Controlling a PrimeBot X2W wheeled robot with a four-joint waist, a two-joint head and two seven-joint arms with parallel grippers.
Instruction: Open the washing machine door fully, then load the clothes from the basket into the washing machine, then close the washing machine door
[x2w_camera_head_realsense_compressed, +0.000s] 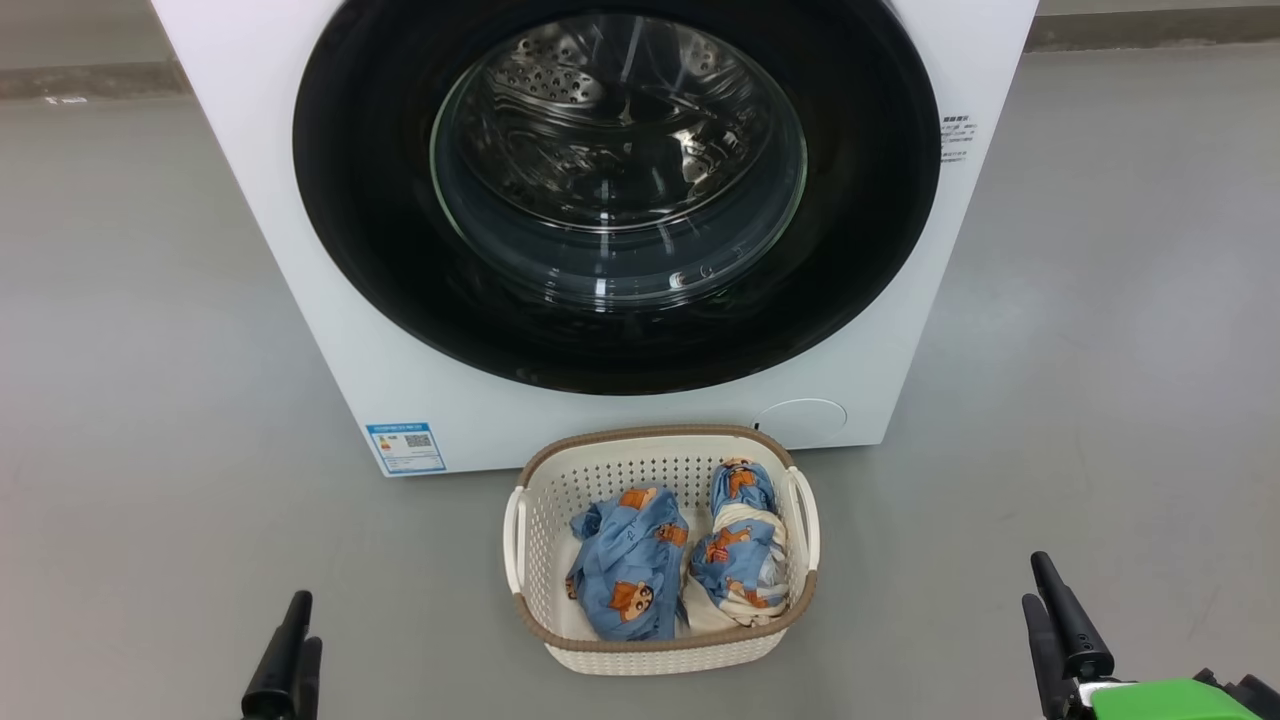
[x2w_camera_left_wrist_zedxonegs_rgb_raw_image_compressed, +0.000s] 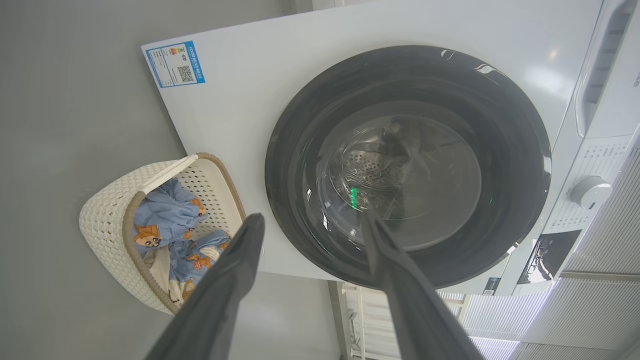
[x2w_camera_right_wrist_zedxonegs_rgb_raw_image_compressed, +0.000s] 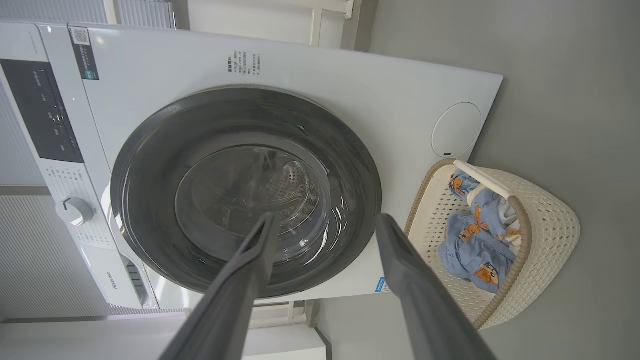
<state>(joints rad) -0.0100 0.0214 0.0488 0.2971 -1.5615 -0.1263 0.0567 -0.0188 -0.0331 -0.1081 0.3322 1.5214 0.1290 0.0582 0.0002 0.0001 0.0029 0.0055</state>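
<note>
The washing machine (x2w_camera_head_realsense_compressed: 330, 330) stands straight ahead, white, and its door (x2w_camera_head_realsense_compressed: 380, 250) with the glossy black rim lies flat against the front, closed. On the floor before it sits the cream basket (x2w_camera_head_realsense_compressed: 560, 478) holding the clothes (x2w_camera_head_realsense_compressed: 630, 565), two blue bear-print bundles. My left gripper (x2w_camera_head_realsense_compressed: 302, 615) is low at the left, well short of the basket. At the lower right stands my right gripper (x2w_camera_head_realsense_compressed: 1035, 578). In the wrist views both pairs of fingers (x2w_camera_left_wrist_zedxonegs_rgb_raw_image_compressed: 235, 270) (x2w_camera_right_wrist_zedxonegs_rgb_raw_image_compressed: 250, 260) are spread wide and hold nothing, pointing at the door (x2w_camera_left_wrist_zedxonegs_rgb_raw_image_compressed: 295, 150) (x2w_camera_right_wrist_zedxonegs_rgb_raw_image_compressed: 145, 165).
Grey floor (x2w_camera_head_realsense_compressed: 150, 400) surrounds the machine and basket on both sides. A blue label (x2w_camera_head_realsense_compressed: 405, 447) marks the machine's lower left corner and a round service flap (x2w_camera_head_realsense_compressed: 800, 420) the lower right. The control panel and knob (x2w_camera_right_wrist_zedxonegs_rgb_raw_image_compressed: 75, 211) sit at the machine's top.
</note>
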